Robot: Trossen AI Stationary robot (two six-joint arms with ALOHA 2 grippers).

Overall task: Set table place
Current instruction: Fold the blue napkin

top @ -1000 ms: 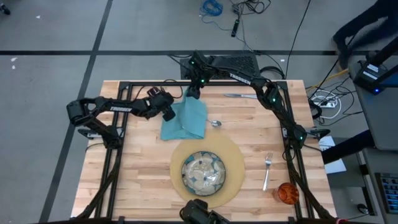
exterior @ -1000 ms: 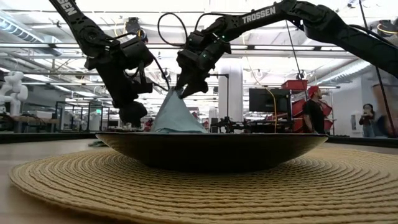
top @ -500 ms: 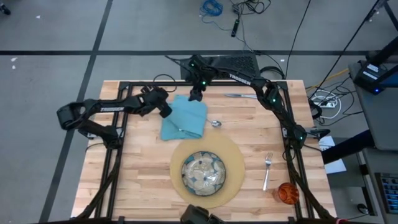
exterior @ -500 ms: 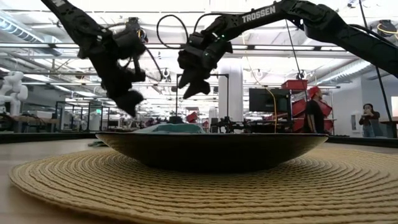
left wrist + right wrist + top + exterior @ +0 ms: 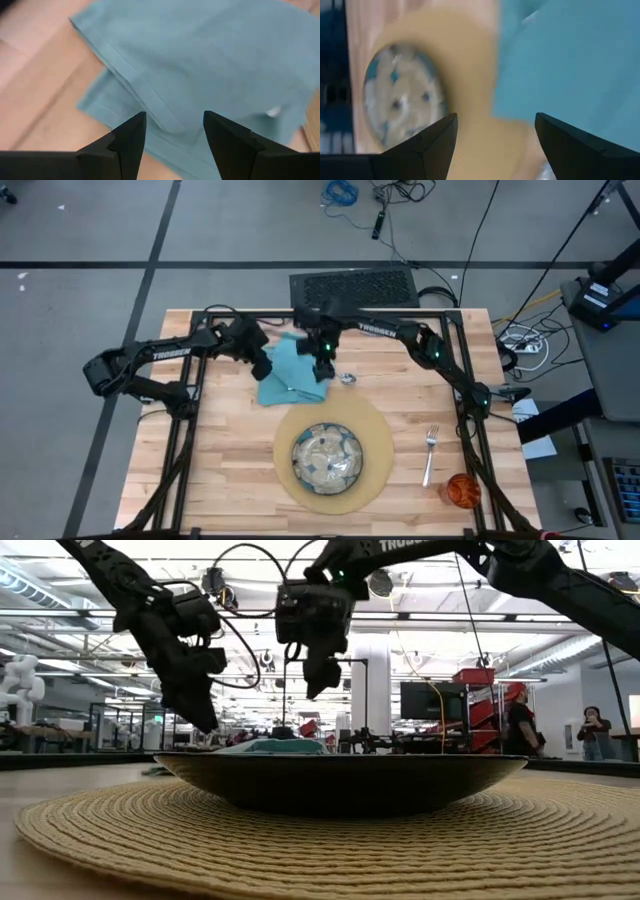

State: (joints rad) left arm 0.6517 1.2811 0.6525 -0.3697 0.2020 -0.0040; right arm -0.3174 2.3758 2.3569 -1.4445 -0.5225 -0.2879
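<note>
The teal napkin [image 5: 293, 370] lies flat on the table [image 5: 200, 470], beyond the round tan placemat [image 5: 375, 435] that bears the blue-patterned plate [image 5: 327, 458]. My left gripper [image 5: 264, 369] hangs open above the napkin's left edge [image 5: 125, 65]. My right gripper [image 5: 322, 370] hangs open above the napkin's right side [image 5: 570, 65]. Neither touches the cloth. The spoon [image 5: 347, 378] lies just right of the napkin. The fork [image 5: 430, 452] and the orange cup [image 5: 462, 490] sit at the near right. The knife is out of view.
Black frame rails [image 5: 185, 420] run along the table's left, right and far edges. Bare wood lies left of the placemat. In the low view the plate's dark rim [image 5: 340, 785] fills the foreground, and people stand in the room far behind.
The napkin's far corner stood raised at my right gripper a second ago; it has dropped and the cloth now lies flat. My right gripper has swung from the far edge toward the near edge, over the napkin, tipping down. My left gripper has risen a little and turned.
</note>
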